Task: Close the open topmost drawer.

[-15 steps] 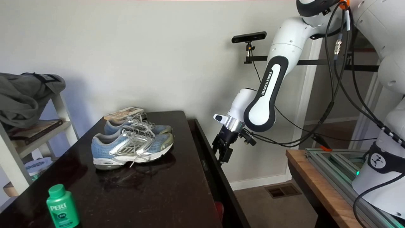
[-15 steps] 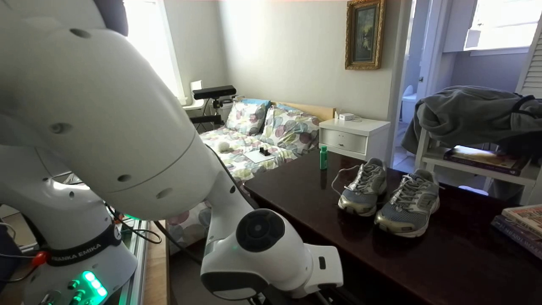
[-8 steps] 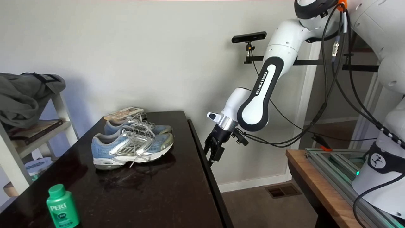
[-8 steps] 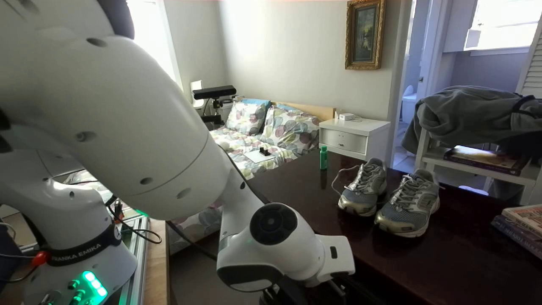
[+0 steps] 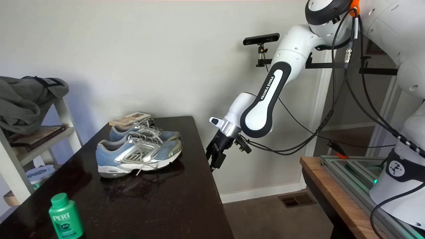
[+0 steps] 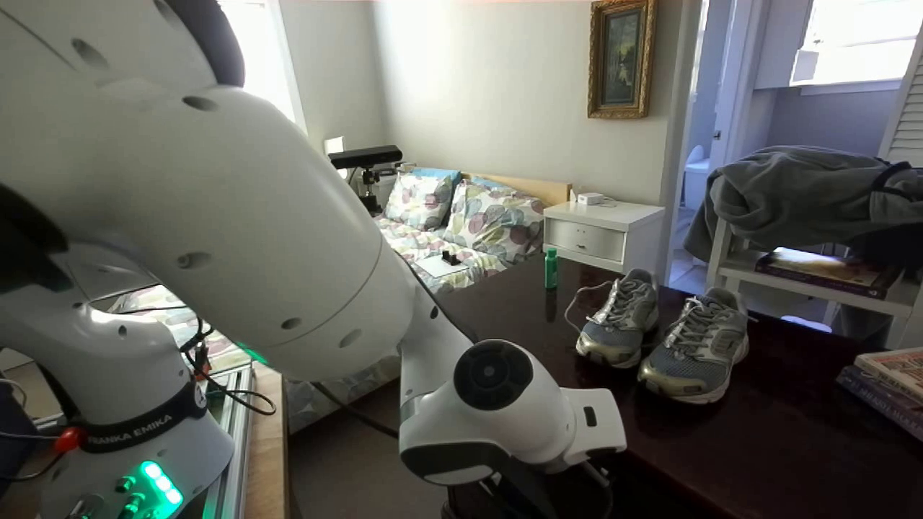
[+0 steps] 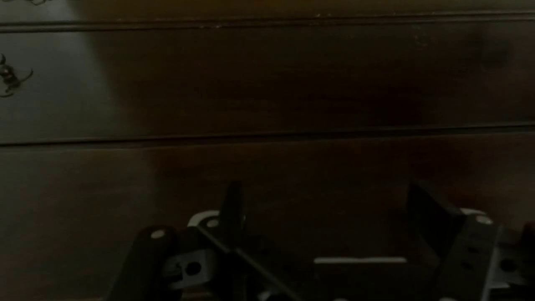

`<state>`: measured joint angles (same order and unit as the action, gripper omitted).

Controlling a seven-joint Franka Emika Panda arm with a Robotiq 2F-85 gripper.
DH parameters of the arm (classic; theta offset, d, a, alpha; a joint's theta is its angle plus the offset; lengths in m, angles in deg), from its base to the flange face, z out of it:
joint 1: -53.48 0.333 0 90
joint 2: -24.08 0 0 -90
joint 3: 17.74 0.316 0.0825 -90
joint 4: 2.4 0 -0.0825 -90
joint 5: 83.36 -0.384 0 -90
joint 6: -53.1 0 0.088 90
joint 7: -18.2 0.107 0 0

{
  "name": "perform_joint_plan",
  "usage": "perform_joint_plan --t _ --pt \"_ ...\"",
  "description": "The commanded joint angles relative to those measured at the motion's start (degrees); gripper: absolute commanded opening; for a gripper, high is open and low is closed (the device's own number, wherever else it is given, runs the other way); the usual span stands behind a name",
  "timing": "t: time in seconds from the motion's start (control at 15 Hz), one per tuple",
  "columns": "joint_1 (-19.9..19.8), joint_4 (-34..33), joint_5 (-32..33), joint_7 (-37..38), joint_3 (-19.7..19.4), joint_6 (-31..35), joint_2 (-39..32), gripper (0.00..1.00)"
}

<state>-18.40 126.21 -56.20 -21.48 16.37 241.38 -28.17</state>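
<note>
The glossy dark dresser [image 5: 156, 205] shows in both exterior views. No gap shows now between its top and the topmost drawer, which looks flush and hidden under the top's edge in an exterior view. The dark panel right behind my fingers in the wrist view appears to be that drawer's front [image 7: 83, 188]. My gripper [image 5: 212, 164] points down at the dresser's front edge, near its wall end. In the wrist view my gripper [image 7: 326, 205] has its fingers spread with nothing between them, close to the panel; contact cannot be told. In an exterior view my wrist [image 6: 519, 425] hides the gripper.
A pair of running shoes [image 5: 139, 154], a green bottle [image 5: 66, 215] and books [image 6: 887, 389] stand on the dresser. A shelf with grey cloth [image 6: 815, 191] stands behind it. A wall is close beside the gripper. A wooden bench [image 5: 310, 166] carries the arm.
My gripper has moved toward the dresser and the drawer has slid inward with it. The open gap seen a second ago, narrower half a second ago, no longer shows.
</note>
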Motion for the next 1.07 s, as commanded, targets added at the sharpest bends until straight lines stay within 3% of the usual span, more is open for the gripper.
perform_joint_plan --t 0.0,0.4,0.6,0.8,1.0 --pt "0.90 -5.05 1.24 1.25 2.48 -0.19 -3.54 1.00" --pt "0.86 -5.94 0.90 1.15 3.11 -1.00 -4.60 1.00" --pt "5.56 -2.85 -1.11 3.51 -2.54 -1.48 2.73 1.00" --pt "7.21 0.82 -0.24 4.43 -6.50 -1.99 8.57 1.00" --pt "5.77 4.91 1.39 3.28 -7.27 -2.42 12.88 1.00"
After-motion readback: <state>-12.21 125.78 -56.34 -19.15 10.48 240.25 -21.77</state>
